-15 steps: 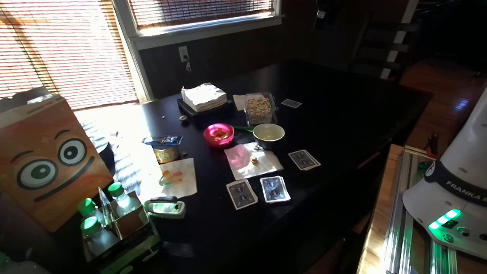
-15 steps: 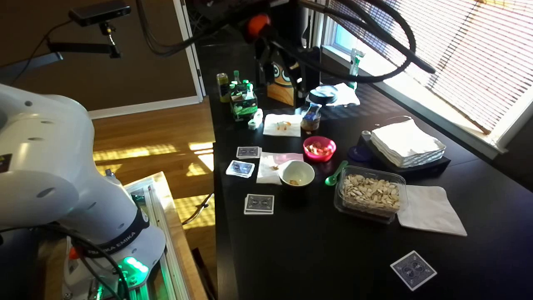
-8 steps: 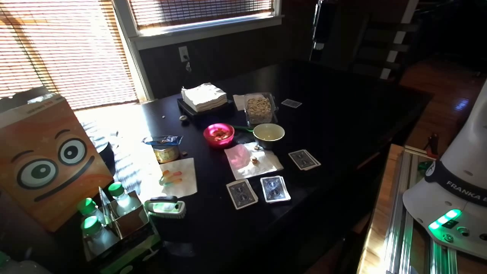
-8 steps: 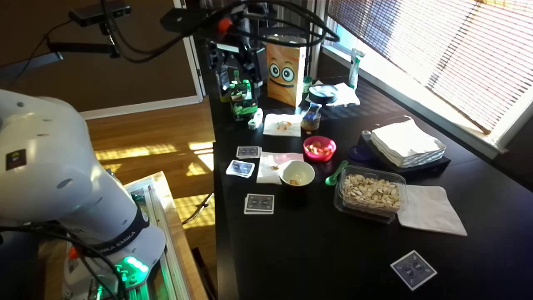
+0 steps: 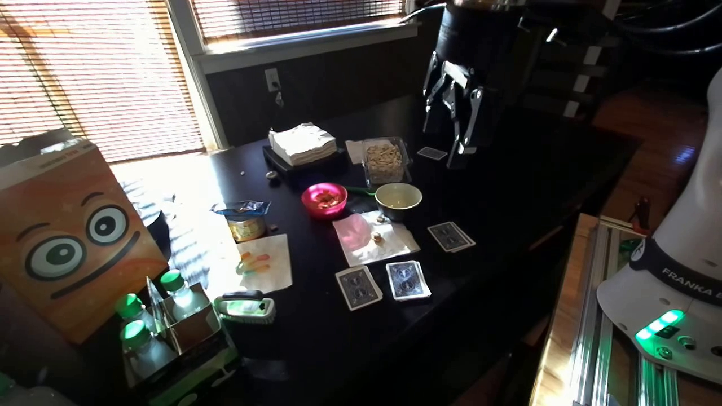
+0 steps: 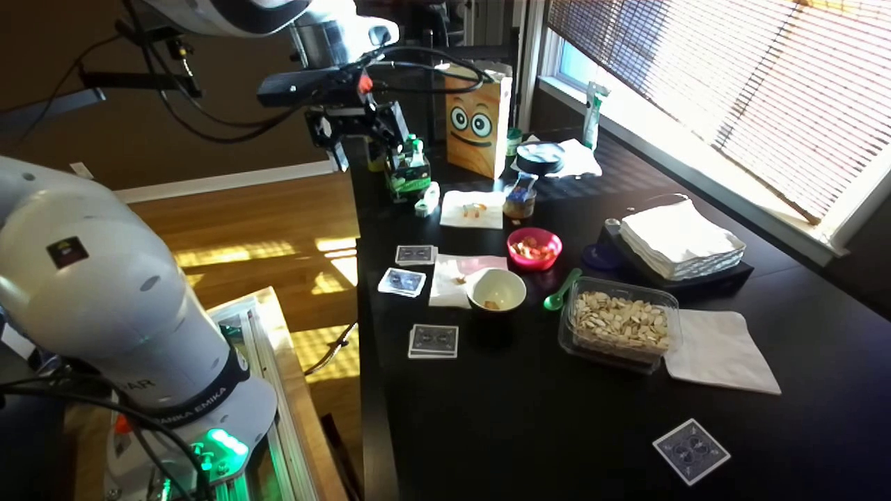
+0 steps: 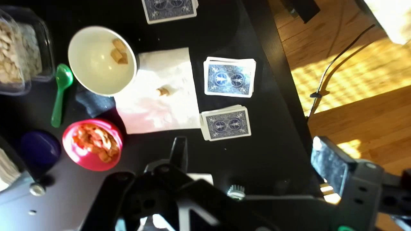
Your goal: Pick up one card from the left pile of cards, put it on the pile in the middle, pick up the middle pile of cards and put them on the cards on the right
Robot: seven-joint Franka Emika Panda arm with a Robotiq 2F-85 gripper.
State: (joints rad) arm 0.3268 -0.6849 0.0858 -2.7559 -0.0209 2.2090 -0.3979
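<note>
The left pile of blue-backed cards (image 5: 359,287) lies face down beside the middle pile (image 5: 408,280). The right pile (image 5: 451,236) lies apart, slightly spread. All three show in an exterior view as the left pile (image 6: 415,255), middle pile (image 6: 402,281) and right pile (image 6: 435,340). In the wrist view the left pile (image 7: 227,124) is nearest the fingers, the middle pile (image 7: 229,78) above it, and the right pile (image 7: 170,9) is cut by the top edge. My gripper (image 7: 257,158) is open and empty, well above the table; it shows in both exterior views (image 5: 445,141) (image 6: 370,161).
A napkin (image 7: 157,118) and a white bowl (image 7: 99,61) stand beside the piles. A pink bowl (image 6: 534,248), bottle carrier (image 6: 407,175), brush (image 5: 245,307) and nut container (image 6: 619,327) are around. A single card (image 6: 691,451) lies far off. The table edge (image 7: 276,64) runs near the piles.
The arm has swung back toward its base side and my gripper has come lower, entering an exterior view from the top. The card piles have not moved.
</note>
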